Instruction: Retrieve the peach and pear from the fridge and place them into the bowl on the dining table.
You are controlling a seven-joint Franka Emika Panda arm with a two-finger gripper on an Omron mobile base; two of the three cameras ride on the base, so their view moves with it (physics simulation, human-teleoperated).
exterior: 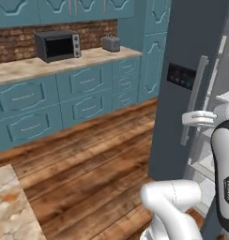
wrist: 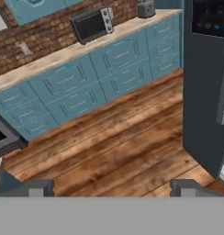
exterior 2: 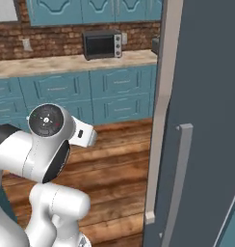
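The end effector (wrist: pixel 111 188) is hanging over the wooden floor (wrist: pixel 118 147) with its fingertips (wrist: pixel 38 187) standing wide apart and gripping nothing. The fridge (exterior: pixel 191 79) is standing just beside the arm, its door swung open; the peach and pear are presumably sitting on its white shelves (exterior: pixel 205 164), though I cannot tell where. Both are likely light, smooth and easily bruised, so I am favouring a gentle pinch across the widest part of each.

The fridge (exterior: pixel 182 84) is a tall slate-grey cabinet standing on the wood floor, at the right of both base views. Its door carries a black panel of blue lights (exterior: pixel 181 76) and a long pale grey bar handle (exterior: pixel 193 101). White shelves (exterior: pixel 215 136) show at its right edge. A corner of the beige, brown-blotched worktop (exterior: pixel 8 206) lies at the lower left.
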